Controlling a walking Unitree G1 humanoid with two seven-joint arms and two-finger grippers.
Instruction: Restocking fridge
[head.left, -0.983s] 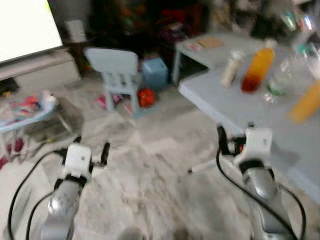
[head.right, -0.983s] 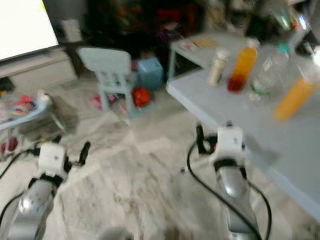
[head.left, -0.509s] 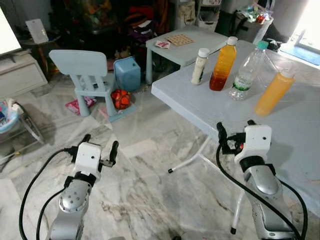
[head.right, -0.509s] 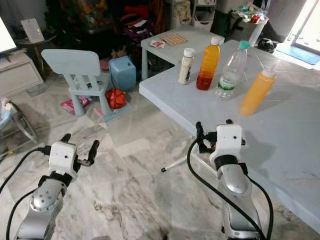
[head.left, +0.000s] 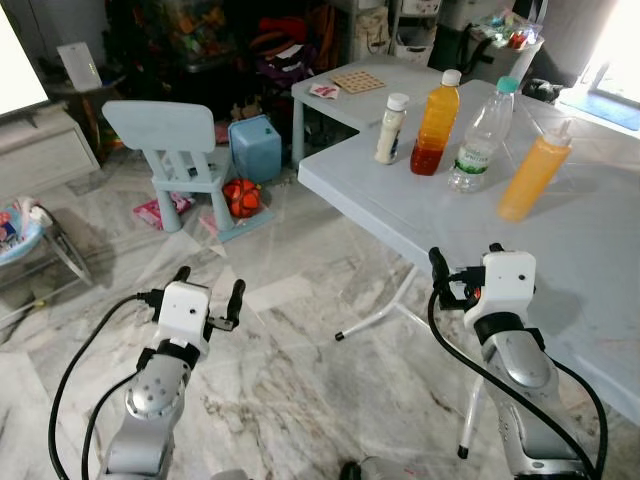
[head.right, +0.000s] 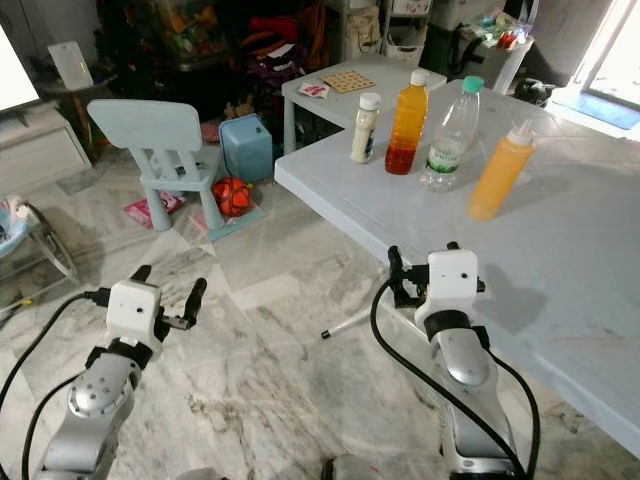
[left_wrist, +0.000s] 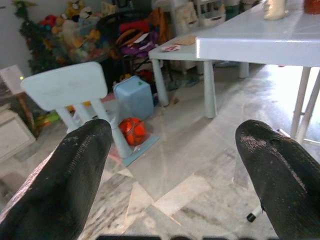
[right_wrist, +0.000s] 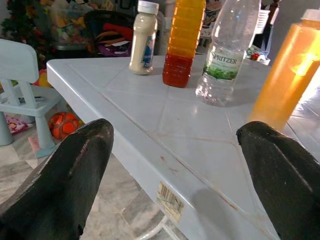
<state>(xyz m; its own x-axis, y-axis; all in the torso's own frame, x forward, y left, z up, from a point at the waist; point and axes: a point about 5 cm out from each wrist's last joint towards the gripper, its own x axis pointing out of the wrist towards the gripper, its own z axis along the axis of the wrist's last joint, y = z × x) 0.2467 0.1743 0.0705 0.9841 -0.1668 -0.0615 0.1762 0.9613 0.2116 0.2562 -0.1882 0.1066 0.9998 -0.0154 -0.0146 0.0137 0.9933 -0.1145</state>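
Note:
Several bottles stand on a pale grey folding table (head.left: 580, 250) to my right: a small cream bottle (head.left: 390, 102), a tall orange-red juice bottle (head.left: 434, 110), a clear water bottle (head.left: 478, 138) and an orange squeeze bottle (head.left: 530, 175). My right gripper (head.left: 463, 258) hovers open and empty at the table's near edge, a little above the tabletop, with the bottles beyond its fingers (right_wrist: 55, 180). Over the marble floor, my left gripper (head.left: 209, 282) is held open and empty, well left of the table.
A pale blue child's chair (head.left: 172, 140), a blue box (head.left: 254, 145) and an orange ball (head.left: 240, 195) sit on the floor ahead. A low table (head.left: 370, 85) stands behind them. The folding table's white legs (head.left: 385, 310) reach the floor between my arms. A baby bouncer (head.left: 25, 235) lies at the far left.
The view went from blurred to sharp and has swung a little, so the table and bottles sit further left in the picture. Both grippers keep the same open pose.

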